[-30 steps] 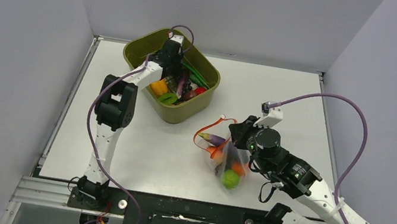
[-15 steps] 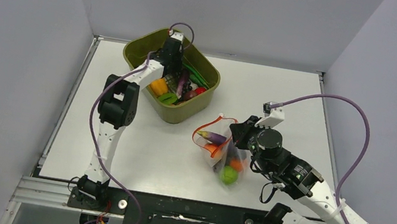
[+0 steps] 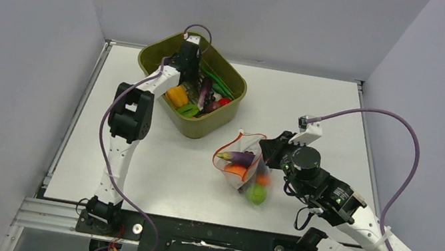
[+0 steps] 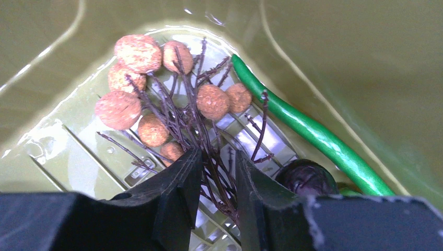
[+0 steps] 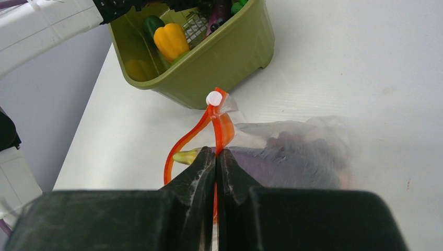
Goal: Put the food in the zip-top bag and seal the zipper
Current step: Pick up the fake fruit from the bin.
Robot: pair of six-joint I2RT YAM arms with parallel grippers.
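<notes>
The white table (image 3: 330,109) is matte and bare around the olive-green tub (image 3: 206,126), which stands at its far side, left of the middle. Plain pale grey walls (image 3: 245,8) close the table on three sides. A black rail (image 3: 209,238) runs along the edge nearest to the arm bases.

The left gripper (image 4: 218,154) is down inside the tub. Its fingers stand a little apart, and the thin dark stems of a cluster of orange-brown berries (image 4: 213,101) pass between them. I cannot tell whether the fingers press the stems. A green bean (image 4: 308,130) and a dark eggplant (image 4: 305,178) lie beside it, and a yellow pepper (image 5: 171,41) is in the same tub.

The zip-top bag (image 3: 241,169) is on the table just in front of the tub, to its right (its mouth turned toward the tub). The right gripper (image 5: 216,151) is closed tightly on the zipper (image 5: 222,123). Inside the bag are a purple eggplant (image 3: 238,158) and a green round fruit (image 3: 255,195).
</notes>
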